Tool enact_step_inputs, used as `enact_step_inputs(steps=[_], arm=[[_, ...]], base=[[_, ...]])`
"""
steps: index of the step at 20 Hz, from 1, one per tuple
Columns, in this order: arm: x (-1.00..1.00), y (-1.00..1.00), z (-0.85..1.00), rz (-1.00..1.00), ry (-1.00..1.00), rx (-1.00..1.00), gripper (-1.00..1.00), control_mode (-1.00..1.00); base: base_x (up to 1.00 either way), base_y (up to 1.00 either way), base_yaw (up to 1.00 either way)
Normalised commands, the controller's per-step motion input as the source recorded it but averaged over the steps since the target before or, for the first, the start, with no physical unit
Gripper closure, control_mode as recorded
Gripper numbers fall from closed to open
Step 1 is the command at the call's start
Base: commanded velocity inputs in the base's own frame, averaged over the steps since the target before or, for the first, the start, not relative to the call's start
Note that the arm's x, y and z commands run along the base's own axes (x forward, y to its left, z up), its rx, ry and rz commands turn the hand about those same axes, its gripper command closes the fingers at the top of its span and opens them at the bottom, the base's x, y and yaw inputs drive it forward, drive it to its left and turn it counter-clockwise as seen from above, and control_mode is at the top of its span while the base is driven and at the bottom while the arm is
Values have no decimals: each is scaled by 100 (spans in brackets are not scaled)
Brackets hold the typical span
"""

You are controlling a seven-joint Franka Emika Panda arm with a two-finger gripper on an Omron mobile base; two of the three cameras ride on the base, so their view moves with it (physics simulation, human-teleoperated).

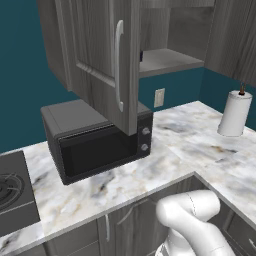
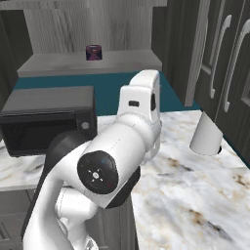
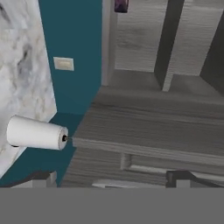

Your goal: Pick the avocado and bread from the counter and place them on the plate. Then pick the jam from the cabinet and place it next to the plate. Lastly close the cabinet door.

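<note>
The jam (image 2: 93,52), a small dark purple jar, stands upright on the grey shelf (image 2: 73,63) inside the cabinet (image 2: 88,24), toward the back wall and well apart from everything else. In the hand view the jar (image 3: 121,5) sits at the very top edge, partly cut off. The cabinet door (image 1: 107,60) hangs swung wide open, its long pale bar handle (image 1: 119,65) facing outward, and its lower corner reaches down in front of the black microwave (image 1: 95,142).

The microwave stands on the marble surface (image 1: 185,140), under the open cabinet, with two round knobs on its right side. To the right along the surface a white paper towel roll (image 1: 235,114) stands upright on a dark spindle near the corner. A pale wall socket (image 1: 159,97) is set in the teal wall (image 1: 20,75) behind the surface. At the far left a dark stove top (image 1: 12,192) meets the marble. Below the marble edge run low grey cupboards (image 1: 80,237) with short handles.

The tool (image 3: 111,177) is released, its two dark tips spread wide with nothing between them, pointed at the side of the wall cabinets near the paper towel roll. The white arm (image 2: 122,146) bends up in front of the surface.
</note>
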Motion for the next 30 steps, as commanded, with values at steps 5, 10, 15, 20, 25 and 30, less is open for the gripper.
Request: enact_step_inputs(steps=[5,10,15,20,25,30], arm=[[29,-4,-24,-1,0,0,-100,-100],[33,-20,-14,-1,-1,0,-100,-100],[47,-33,-5,-1,0,0,-100,-100],[42,-41,0,0,-1,0,-100,-100],[42,-42,0,0,0,1,-100,-100],[42,-29,0,0,0,0,-100,-100]], base=[[0,0,0],[0,0,0],[0,0,0],[0,0,0],[0,0,0],[0,0,0]])
